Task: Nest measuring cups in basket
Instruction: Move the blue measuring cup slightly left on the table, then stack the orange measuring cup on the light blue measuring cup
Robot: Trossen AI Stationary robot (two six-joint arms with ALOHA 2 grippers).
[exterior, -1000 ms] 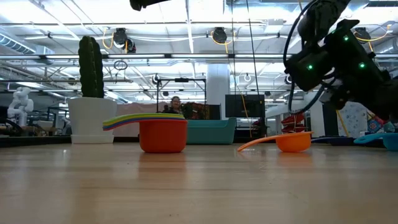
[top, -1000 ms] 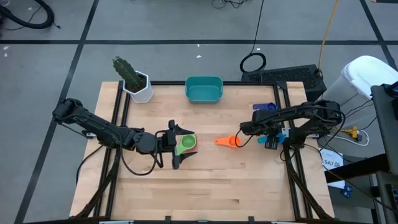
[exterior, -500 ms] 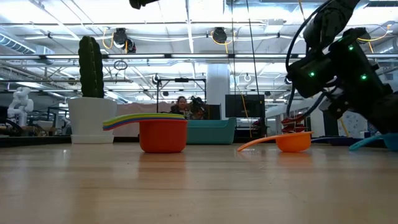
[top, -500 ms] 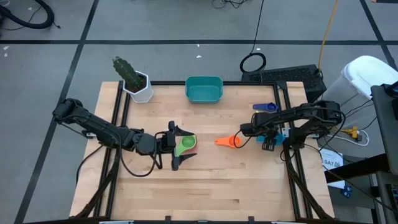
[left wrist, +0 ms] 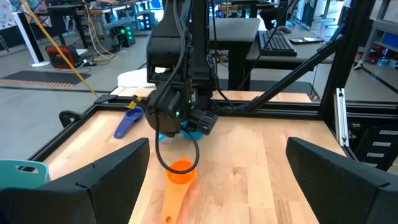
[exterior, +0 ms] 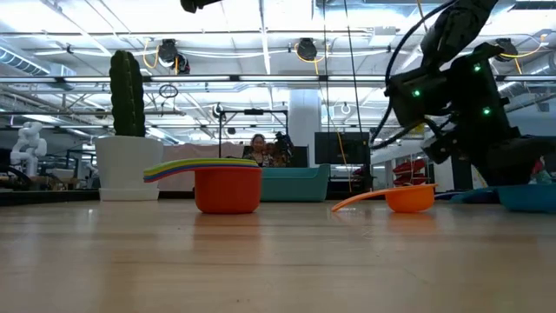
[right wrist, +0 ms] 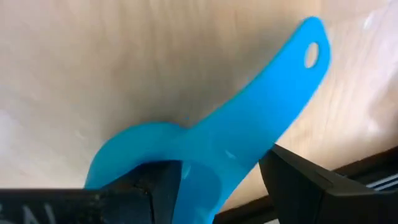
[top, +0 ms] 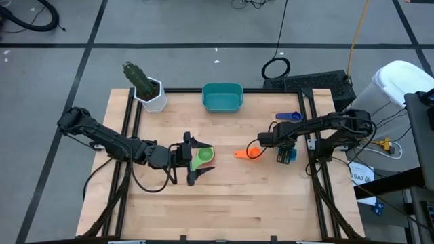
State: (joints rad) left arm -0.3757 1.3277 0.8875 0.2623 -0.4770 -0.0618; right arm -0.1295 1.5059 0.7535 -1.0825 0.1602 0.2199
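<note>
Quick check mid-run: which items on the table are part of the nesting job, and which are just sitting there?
Job items:
- stacked cups
- orange cup
- light blue cup, under the right gripper
- dark blue cup
- teal basket

Just sitting there:
- potted cactus

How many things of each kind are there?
Single cups: 3 (orange cup, light blue cup, dark blue cup)
Stack of cups: 1
Basket: 1
Potted cactus: 1
Total: 6
</note>
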